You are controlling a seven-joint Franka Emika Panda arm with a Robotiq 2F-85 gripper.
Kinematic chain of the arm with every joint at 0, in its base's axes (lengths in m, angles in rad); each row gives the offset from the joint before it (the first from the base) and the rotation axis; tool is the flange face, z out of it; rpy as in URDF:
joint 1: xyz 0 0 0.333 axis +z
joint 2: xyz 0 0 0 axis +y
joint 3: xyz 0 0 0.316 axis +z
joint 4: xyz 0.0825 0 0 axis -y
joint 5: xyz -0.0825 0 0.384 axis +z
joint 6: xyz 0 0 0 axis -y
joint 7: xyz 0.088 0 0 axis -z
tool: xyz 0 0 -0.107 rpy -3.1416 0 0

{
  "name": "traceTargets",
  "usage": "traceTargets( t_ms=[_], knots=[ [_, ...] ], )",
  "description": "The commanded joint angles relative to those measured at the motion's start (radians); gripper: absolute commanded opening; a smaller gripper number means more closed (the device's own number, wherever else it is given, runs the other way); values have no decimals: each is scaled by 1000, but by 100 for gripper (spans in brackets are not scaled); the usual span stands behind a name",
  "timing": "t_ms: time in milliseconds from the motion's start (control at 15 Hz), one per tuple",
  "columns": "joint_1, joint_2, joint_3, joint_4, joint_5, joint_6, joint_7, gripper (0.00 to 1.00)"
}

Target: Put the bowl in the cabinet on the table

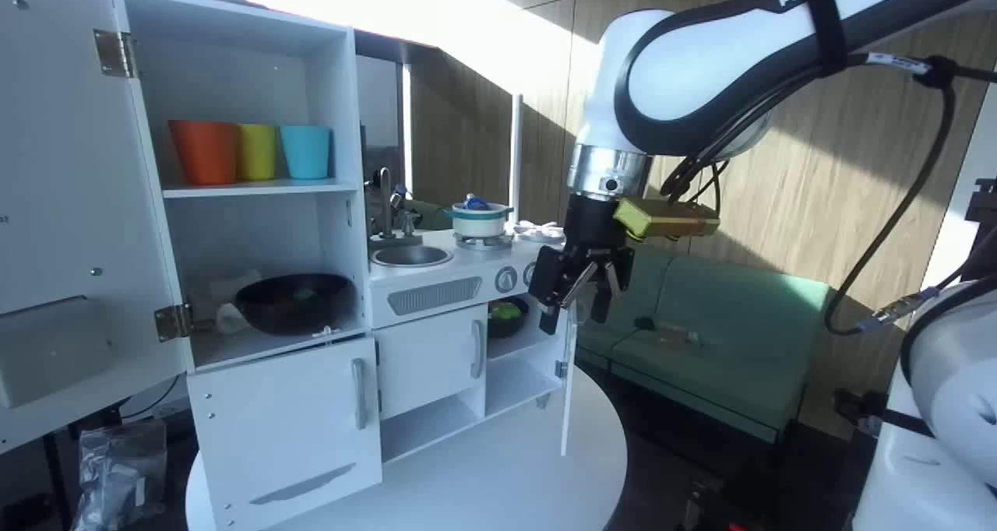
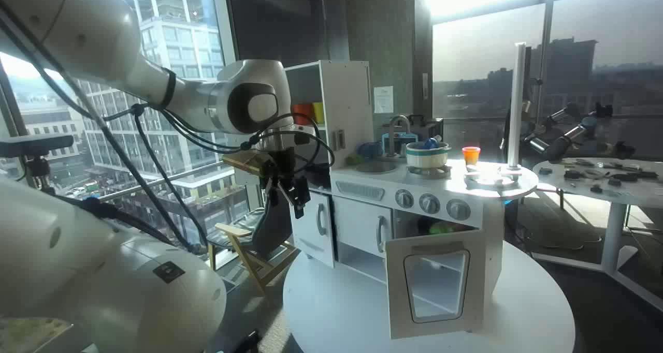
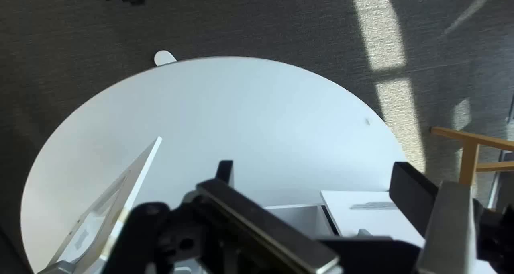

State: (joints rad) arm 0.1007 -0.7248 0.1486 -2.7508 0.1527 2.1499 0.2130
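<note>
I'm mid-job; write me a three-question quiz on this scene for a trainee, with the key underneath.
1. True or false: in the wrist view the fingers are apart, with nothing held between them.
2. What stands on the burner nearest the sink?
3. Fill the gap (open or shut): the small dark bowl is in the cabinet, whose windowed door stands ...

Key: 1. True. 2. A white pot. 3. Open.

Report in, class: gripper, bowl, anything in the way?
Gripper open, nothing held. Small dark bowl inside the cabinet, something green in it. Windowed door stands open, could crowd the reach.
</note>
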Motion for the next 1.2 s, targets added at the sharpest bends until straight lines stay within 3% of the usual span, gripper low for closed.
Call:
traceTargets(
  t_ms=[0,467,800,1133],
  knots=[
    [1,-1,-1,4,-1,-3,0,100],
    [8,36,-13,8,7,22,-29,100],
    [98,315,-95,95,60,277,-312,100],
    [190,564,-160,325,220,256,-598,100]
  ],
)
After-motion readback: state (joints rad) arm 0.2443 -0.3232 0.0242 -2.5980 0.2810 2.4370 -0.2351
